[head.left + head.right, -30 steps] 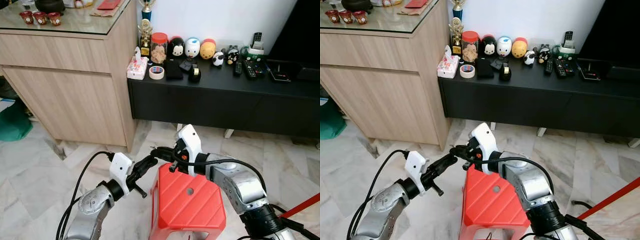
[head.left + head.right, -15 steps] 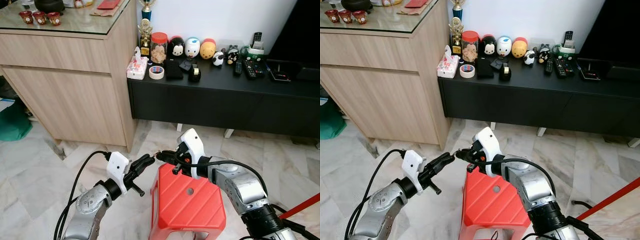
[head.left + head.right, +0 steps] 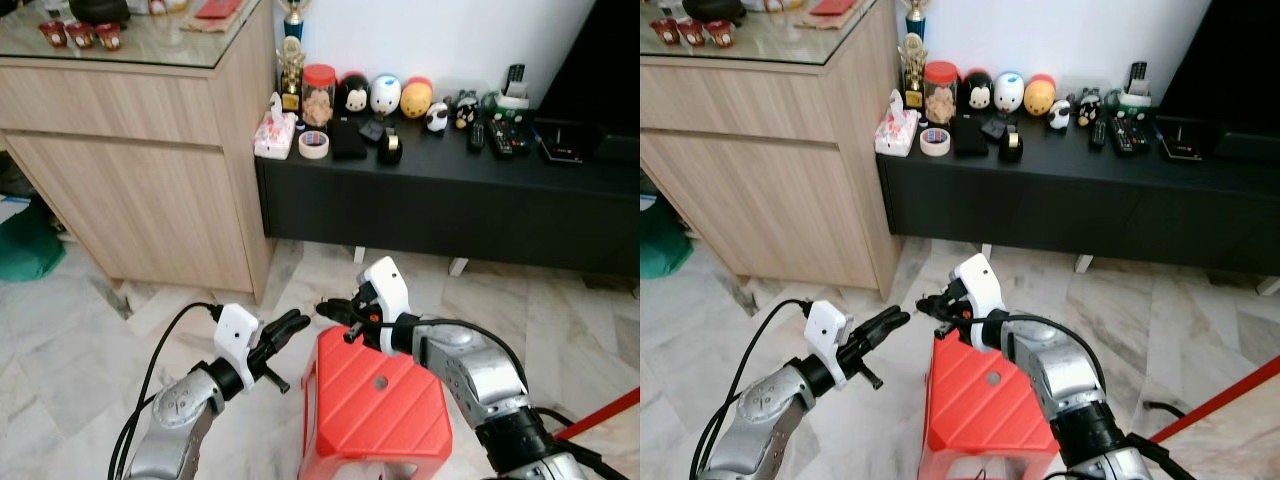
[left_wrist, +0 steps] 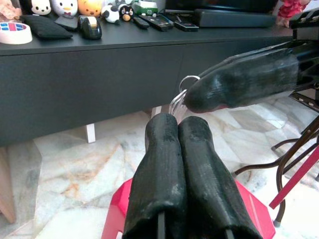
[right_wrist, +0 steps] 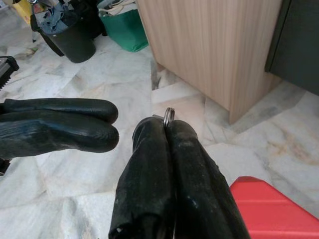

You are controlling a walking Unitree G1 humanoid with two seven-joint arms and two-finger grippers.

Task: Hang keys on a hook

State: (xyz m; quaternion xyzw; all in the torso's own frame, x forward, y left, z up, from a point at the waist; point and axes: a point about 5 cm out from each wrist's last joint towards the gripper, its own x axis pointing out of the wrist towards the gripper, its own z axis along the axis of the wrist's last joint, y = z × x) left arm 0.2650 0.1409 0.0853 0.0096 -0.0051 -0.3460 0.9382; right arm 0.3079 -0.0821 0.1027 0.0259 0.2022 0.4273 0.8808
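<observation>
A small silver key ring (image 5: pixel 169 113) pokes out between the tips of my right gripper (image 3: pixel 325 308), which is shut on it. The same ring (image 4: pixel 180 94) hangs at the right gripper's tip in the left wrist view. My left gripper (image 3: pixel 297 321) is shut with nothing in it. Its tip points at the right gripper's tip, a small gap apart. Both hover over the far left corner of a red plastic stool (image 3: pixel 380 400).
A wooden cabinet (image 3: pixel 140 170) stands at the left. A low black console (image 3: pixel 430 200) along the wall carries figurines, tape and remotes. Marble floor (image 3: pixel 90 330) lies around the stool. A green bag (image 3: pixel 25 245) sits far left; a red rod (image 3: pixel 600 415) slants at the right.
The two gripper tips were together a second ago and have drawn slightly apart. The key ring stays with the right gripper.
</observation>
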